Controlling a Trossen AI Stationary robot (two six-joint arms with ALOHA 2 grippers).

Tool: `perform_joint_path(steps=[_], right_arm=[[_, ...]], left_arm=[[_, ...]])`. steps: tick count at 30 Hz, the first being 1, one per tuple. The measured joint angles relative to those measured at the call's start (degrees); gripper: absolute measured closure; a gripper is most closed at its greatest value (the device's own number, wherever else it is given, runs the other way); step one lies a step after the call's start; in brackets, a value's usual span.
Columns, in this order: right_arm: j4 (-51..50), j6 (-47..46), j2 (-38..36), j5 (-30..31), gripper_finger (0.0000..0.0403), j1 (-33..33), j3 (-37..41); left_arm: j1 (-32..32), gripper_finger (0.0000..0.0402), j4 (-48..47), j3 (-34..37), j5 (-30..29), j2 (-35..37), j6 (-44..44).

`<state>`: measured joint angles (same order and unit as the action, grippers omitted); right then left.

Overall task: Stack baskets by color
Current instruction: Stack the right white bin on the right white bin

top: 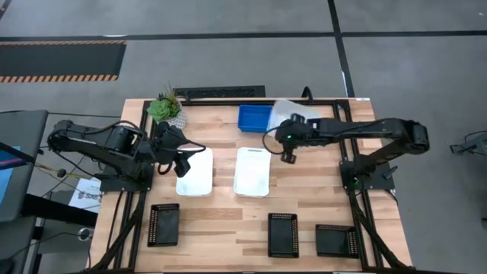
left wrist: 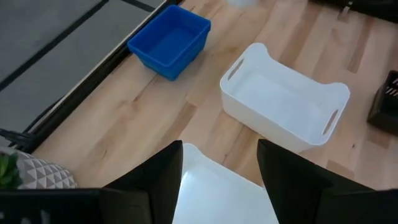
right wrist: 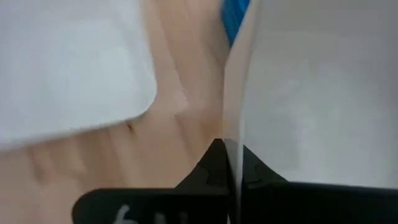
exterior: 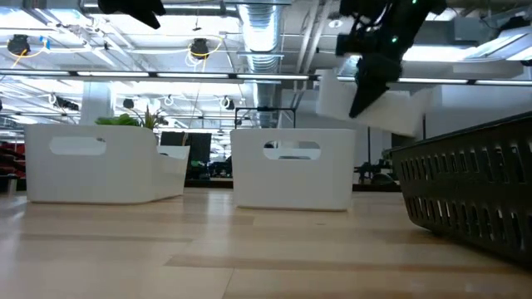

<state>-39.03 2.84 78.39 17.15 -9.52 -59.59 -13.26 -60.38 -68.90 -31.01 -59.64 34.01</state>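
My right gripper (exterior: 364, 98) is shut on a white basket (exterior: 378, 106) and holds it in the air at the table's far side, beside a blue basket (top: 255, 116). Two more white baskets (top: 195, 171) (top: 253, 171) stand on their bottoms mid-table. My left gripper (left wrist: 221, 180) hangs open above the left one (left wrist: 217, 199), touching nothing. Three black baskets (top: 163, 224) (top: 283, 234) (top: 336, 240) stand along the near edge. My right gripper pinches one thin wall of the white basket (right wrist: 231, 143), one finger inside the basket and one outside. The fingers come slanting down from above. The basket is lifted clear of the table and hangs tilted below the fingers (exterior: 370, 79).
A small green potted plant (top: 166, 108) stands at the far left corner, close to my left arm. The nearest black basket (exterior: 474, 183) fills the low view's right side. Bare wood (top: 221, 221) lies between the white and the black baskets.
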Motion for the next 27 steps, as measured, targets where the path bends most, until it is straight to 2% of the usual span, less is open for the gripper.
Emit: perform_joint_path(steps=[3, 6, 13, 19, 27], right_arm=[[2.19, 20.24, -1.56, -0.06, 0.0401, 0.00, 0.00], [3.66, 36.46, -1.91, -0.68, 0.0401, 0.22, 0.00], [2.75, 59.61, -1.93, -4.10, 0.0401, 1.78, 0.00], [2.59, 67.39, -1.93, -6.54, 0.0401, 7.04, 0.00], [2.54, 68.36, -1.88, -9.93, 0.0401, 13.57, 0.00]], left_arm=[[0.00, 0.0205, 0.75, 0.00, -1.05, 0.04, 0.17], [0.00, 0.0205, 1.54, 0.02, -2.14, 0.07, 0.98], [0.00, 0.0205, 1.49, 0.01, -4.85, 0.07, 3.54], [0.00, 0.0205, 1.44, 0.02, -7.13, 0.07, 7.28], [0.00, 0.0205, 1.58, 0.02, -8.95, 0.07, 10.92]])
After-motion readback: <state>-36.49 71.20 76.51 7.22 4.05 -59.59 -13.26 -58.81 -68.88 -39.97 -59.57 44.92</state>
